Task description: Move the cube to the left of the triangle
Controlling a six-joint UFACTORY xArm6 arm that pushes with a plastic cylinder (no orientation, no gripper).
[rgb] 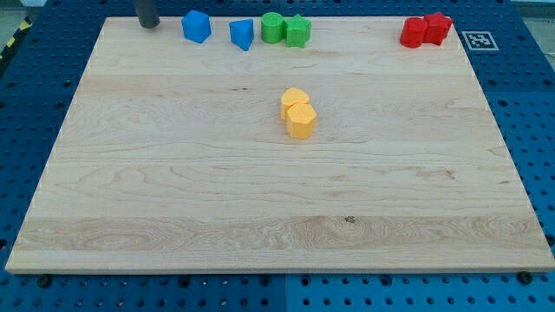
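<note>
Blue cube (197,26) sits at the board's top edge, just to the view's right of my tip (148,25), apart from it. Blue triangle (242,35) lies further right of the tip, near the cube, small gap between. Beyond that, green cylinder (272,27) touching a green block (298,31), shape unclear. Two red blocks (425,30) touch each other far right of the tip, top corner. Two yellow blocks (298,113) touch mid-board, well below and right of the tip. Tip is a plain rod end on the wooden board (173,191): no claw, so no spread or pinch to report, and it touches nothing.
</note>
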